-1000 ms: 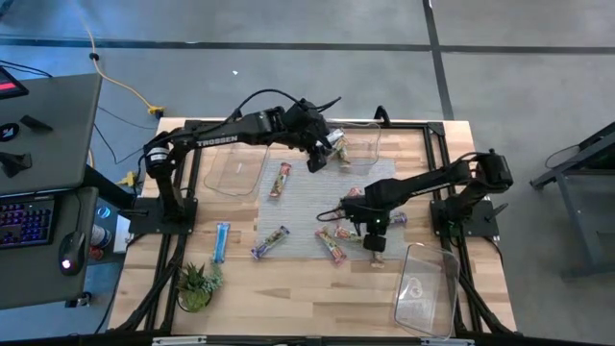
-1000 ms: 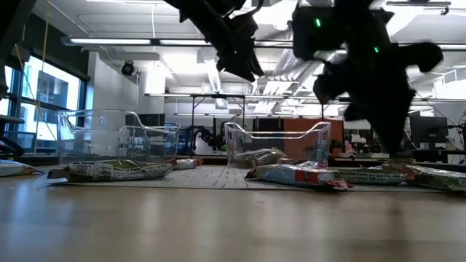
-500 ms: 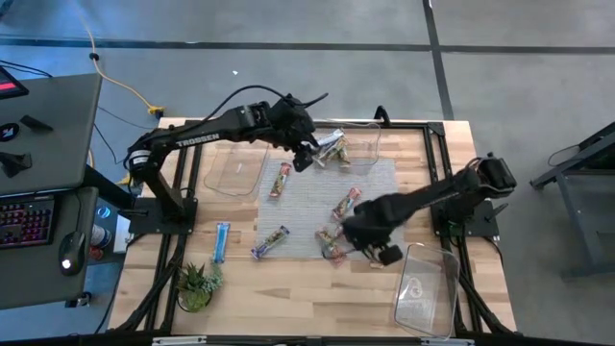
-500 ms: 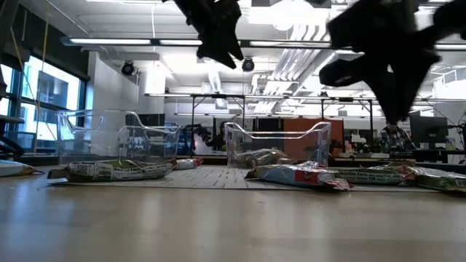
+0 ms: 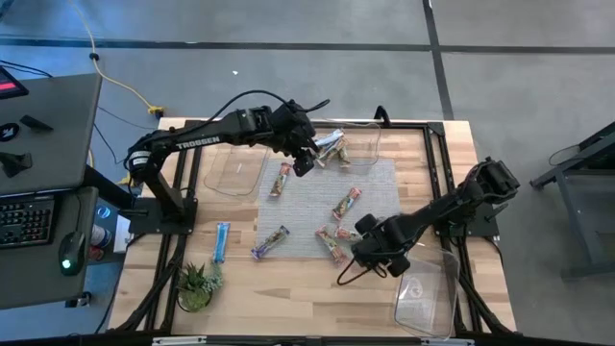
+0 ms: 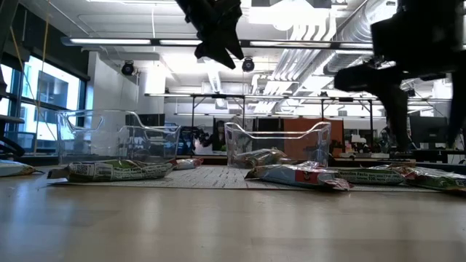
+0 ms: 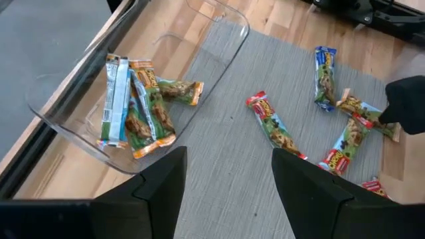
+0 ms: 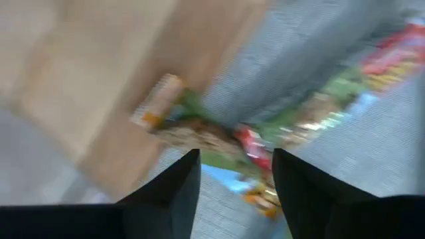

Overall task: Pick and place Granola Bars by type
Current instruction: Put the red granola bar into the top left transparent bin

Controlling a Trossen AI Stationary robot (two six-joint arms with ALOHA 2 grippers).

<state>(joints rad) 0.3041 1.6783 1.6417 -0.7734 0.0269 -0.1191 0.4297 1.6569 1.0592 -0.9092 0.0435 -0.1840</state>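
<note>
Wooden tabletop (image 5: 288, 288) is seen from above, with a woven grey mat (image 5: 307, 207) at its centre; several glossy Granola Bars (image 5: 347, 204) are scattered on the mat, and the right gripper (image 5: 377, 252) is held at its near edge. From the left wrist, the left gripper (image 7: 229, 174) is shown spread and empty above the mat, beside a clear bin (image 7: 80, 113) holding green-tan bars. From the right wrist, parted, empty fingers are seen; one bar should be squared up before closing.

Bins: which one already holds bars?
The far middle bin by the left gripper holds bars. The far-left bin and near-right bin look empty.
</note>
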